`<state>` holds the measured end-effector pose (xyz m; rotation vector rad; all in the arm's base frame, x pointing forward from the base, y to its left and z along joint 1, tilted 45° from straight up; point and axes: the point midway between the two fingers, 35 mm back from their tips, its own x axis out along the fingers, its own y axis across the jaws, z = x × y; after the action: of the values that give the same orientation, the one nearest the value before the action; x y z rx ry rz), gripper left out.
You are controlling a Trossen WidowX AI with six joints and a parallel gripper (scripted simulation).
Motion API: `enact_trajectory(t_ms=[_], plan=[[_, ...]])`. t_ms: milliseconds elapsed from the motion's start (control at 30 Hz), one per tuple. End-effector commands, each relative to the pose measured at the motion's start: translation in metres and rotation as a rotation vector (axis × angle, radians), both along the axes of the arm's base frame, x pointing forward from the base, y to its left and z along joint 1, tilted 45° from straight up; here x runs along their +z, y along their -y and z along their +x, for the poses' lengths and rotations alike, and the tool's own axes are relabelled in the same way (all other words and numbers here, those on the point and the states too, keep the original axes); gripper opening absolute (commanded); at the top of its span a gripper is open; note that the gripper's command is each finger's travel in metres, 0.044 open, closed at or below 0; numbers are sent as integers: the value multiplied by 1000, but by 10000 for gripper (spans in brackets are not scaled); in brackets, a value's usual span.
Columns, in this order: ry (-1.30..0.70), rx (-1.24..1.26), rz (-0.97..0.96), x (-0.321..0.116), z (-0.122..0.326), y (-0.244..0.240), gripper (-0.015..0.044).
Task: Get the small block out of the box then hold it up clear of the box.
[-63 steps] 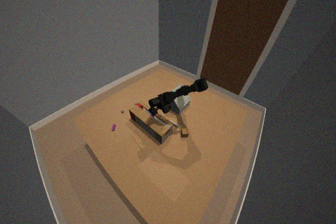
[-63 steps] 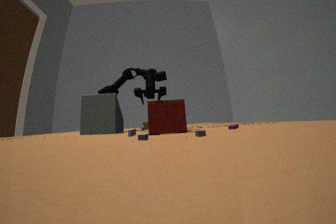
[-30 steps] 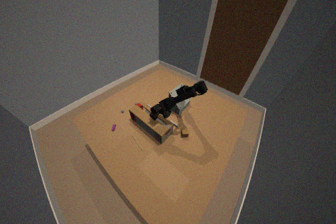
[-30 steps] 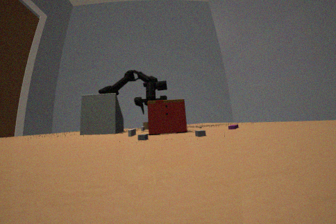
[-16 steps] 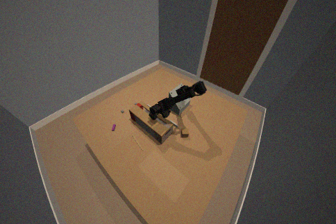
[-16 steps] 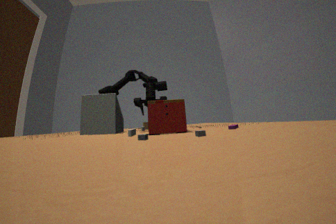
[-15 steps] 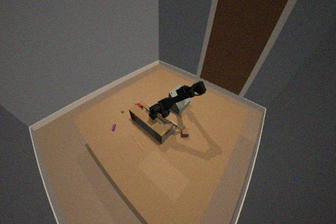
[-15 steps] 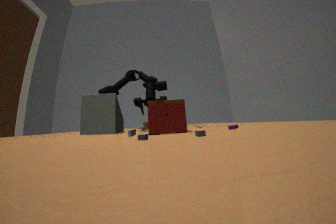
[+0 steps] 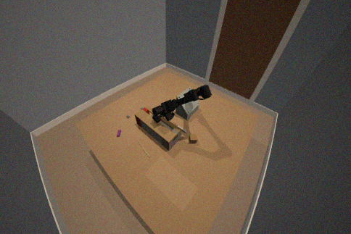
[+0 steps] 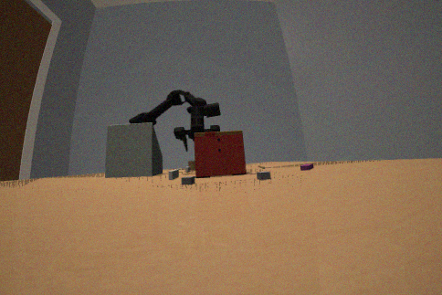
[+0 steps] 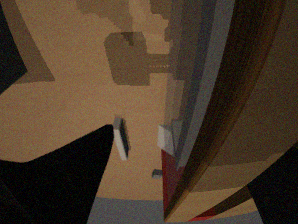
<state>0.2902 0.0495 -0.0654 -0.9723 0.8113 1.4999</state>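
Observation:
The long box (image 9: 164, 135) (image 10: 220, 154) (image 11: 240, 60) stands upright on the table, with a wooden top and a red end; its clear panel shows in the wrist view. My gripper (image 9: 162, 119) (image 11: 170, 131) is open and empty, low over the box. In the wrist view one finger is on the table side of the clear panel; the other is on the far side of the wooden edge, partly hidden. In the exterior view the red end hides part of the gripper. I cannot make out the small block on the shelf in any view.
A pale robot base (image 9: 188, 109) (image 10: 130, 150) stands behind the box. A tan block (image 9: 193, 139) lies near the box's right end. A purple piece (image 9: 119, 133) (image 10: 307, 166) lies apart. Small grey pieces (image 10: 187, 181) (image 10: 263, 175) (image 11: 121, 140) lie around the red end.

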Motion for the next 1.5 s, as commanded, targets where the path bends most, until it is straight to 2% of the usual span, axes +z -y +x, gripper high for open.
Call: enact_trajectory(t_ms=[0, 367, 767, 1467], plan=[[6, 2, -6, -7, 2, 8, 400], [6, 2, -7, -24, 5, 25, 400], [6, 2, -6, -13, 8, 14, 400], [6, 2, -7, -28, 10, 29, 400]])
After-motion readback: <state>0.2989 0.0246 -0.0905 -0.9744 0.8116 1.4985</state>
